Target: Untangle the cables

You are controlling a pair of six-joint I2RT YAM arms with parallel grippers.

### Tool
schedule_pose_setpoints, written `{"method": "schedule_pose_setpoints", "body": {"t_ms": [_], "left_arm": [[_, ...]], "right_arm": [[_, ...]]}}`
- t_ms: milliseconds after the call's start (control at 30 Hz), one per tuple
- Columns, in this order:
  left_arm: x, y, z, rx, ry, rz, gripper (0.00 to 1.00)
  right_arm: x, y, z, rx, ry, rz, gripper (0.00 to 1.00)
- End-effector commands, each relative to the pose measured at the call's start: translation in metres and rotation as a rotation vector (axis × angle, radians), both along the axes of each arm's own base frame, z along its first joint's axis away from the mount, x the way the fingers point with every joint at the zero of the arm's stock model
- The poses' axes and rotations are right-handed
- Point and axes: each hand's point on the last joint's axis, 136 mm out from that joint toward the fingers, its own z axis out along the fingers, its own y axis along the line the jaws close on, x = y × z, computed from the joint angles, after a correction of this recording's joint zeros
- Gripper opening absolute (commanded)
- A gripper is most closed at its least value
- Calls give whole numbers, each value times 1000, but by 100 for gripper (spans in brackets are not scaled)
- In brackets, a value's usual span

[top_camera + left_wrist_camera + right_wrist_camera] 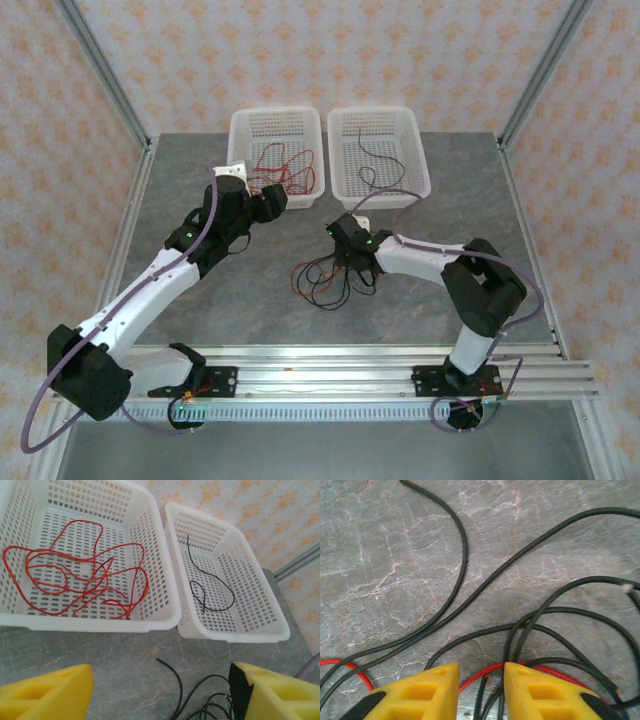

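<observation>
Right gripper [481,672] down on the cable tangle [325,280], left gripper [162,690] by the baskets.

The tangle of black and red cables lies on the grey table [255,315]. The right fingers stand a narrow gap apart, clamping nothing, with a red cable [477,677] crossing under the gap among black cables [462,545]. The left fingers are wide open and empty, facing the left basket [90,622] of loose red cables [85,570] and the right basket [235,635] with one black cable [210,587].
</observation>
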Motion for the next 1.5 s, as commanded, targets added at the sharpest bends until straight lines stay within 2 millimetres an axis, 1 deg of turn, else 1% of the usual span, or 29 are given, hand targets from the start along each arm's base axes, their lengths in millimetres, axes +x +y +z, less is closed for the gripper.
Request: {"method": "schedule_pose_setpoints", "body": {"t_ms": [0,133,233,367,567,633,767,833,867,933,1000,1133,1267,1300,1367,1467], "left_arm": [[-3,5,4,-7,-17,29,73],[-2,5,4,-7,-16,30,72],[-3,5,4,-8,-15,30,73],[-3,8,3,2,-16,38,73],[-3,9,-1,11,-12,42,73],[-2,8,-2,11,-10,41,73],[-2,7,-3,10,-7,36,73],[-2,7,-4,10,-5,34,72],[-3,7,-5,10,-3,32,72],[-5,8,-6,9,1,33,72],[-7,8,-9,7,6,32,72],[-12,7,-15,-8,16,21,72],[-16,4,-20,-29,17,4,72],[-17,3,-20,-33,17,1,72],[-18,1,-21,-39,15,-11,72],[-19,-3,-24,-44,14,-27,71]], "right_arm": [[4,17,4,39,-11,23,30],[-2,33,-4,34,9,59,31],[-3,40,-9,29,17,65,32],[-4,40,-18,5,33,60,32],[-5,34,-29,-39,46,49,30],[-5,35,-32,-42,49,52,25],[-5,36,-37,-44,53,52,7],[-4,35,-35,-45,45,47,0],[-3,35,-32,-38,35,47,0],[-2,36,-19,-17,8,52,0],[-1,37,1,13,-31,61,0],[-1,41,60,112,-129,88,0],[-7,42,120,226,-216,112,0],[-8,42,130,247,-230,114,0],[-13,41,157,303,-266,122,0],[-18,38,189,366,-313,126,0]]}}
